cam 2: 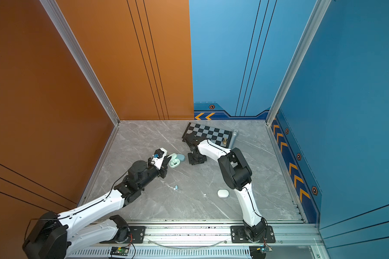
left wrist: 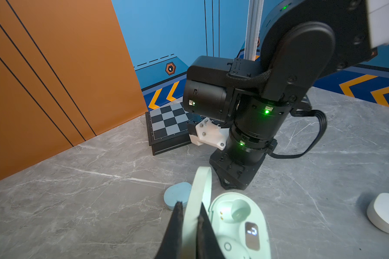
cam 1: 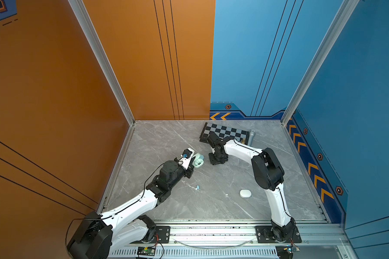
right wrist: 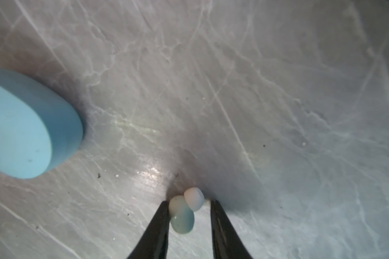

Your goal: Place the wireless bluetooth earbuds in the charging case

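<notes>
A mint green charging case (cam 1: 198, 162) (cam 2: 174, 162) lies open left of the table's middle. My left gripper (left wrist: 190, 209) (cam 1: 192, 161) is shut on its upright lid (left wrist: 198, 192). The case's base (left wrist: 236, 224) shows an empty socket and a lit display. My right gripper (right wrist: 189, 201) (cam 1: 218, 160) points straight down at the table, just right of the case. Its jaws stand open around a pale blue-green earbud (right wrist: 182, 220) with a white tip. The bud touches one finger and a gap shows at the other. Two light blue earbuds (cam 1: 197, 187) (cam 2: 176, 187) lie loose nearer the front.
A shut light blue case (cam 2: 181, 157) (left wrist: 177, 196) (right wrist: 20, 134) sits just behind the mint one. A shut white case (cam 1: 245, 193) (left wrist: 385, 215) lies front right, a tiny white bit (cam 1: 226, 194) beside it. A chessboard (cam 1: 225, 132), gold chess piece (cam 1: 243, 140) and grey cylinder (cam 1: 251, 136) stand at the back.
</notes>
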